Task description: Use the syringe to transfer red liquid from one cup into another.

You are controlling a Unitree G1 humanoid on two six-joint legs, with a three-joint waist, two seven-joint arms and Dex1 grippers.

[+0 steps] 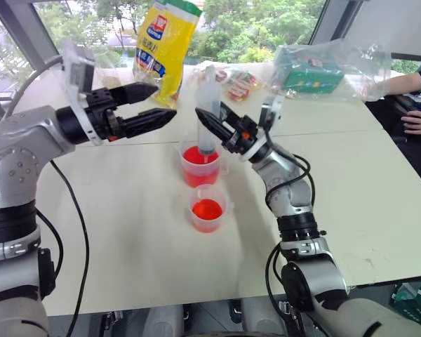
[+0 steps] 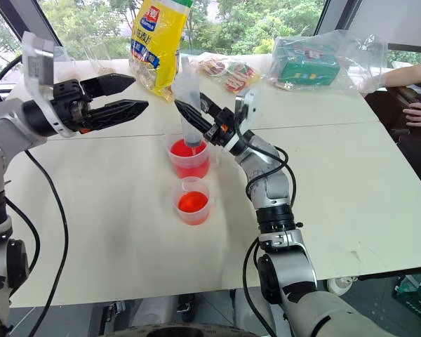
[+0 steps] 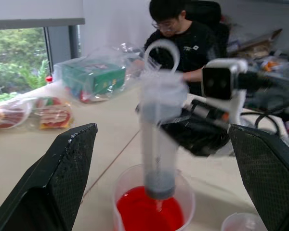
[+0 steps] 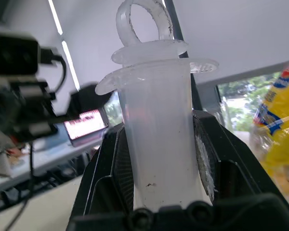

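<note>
Looking down from the head camera, a white table [image 1: 126, 232] holds two clear cups of red liquid [image 1: 200, 157]. The taller cup [image 1: 200, 166] stands farther from the robot, with the shorter cup [image 1: 208, 207] just in front of it. The right gripper [image 1: 212, 119] clamps the barrel of a clear syringe [image 1: 208, 112], which stands nearly upright with its lower end inside the taller cup. The left gripper [image 1: 158, 103] hangs in the air to the left of the syringe, fingers spread wide and empty. A yellow bag [image 1: 165, 42] and a plastic-wrapped green box [image 1: 312, 70] lie at the far edge.

The left wrist view adds what the head view lacks: a seated person [image 3: 180, 38] in black beyond the table, and the syringe's dark seal [image 3: 159, 185] low in the barrel, just above the liquid, framed between the open fingers [image 3: 62, 178].

The right wrist view shows the syringe's ring-topped plunger [image 4: 142, 21] pushed in, and ribbed finger pads [image 4: 204, 163] pressed against both sides of the barrel.
</note>
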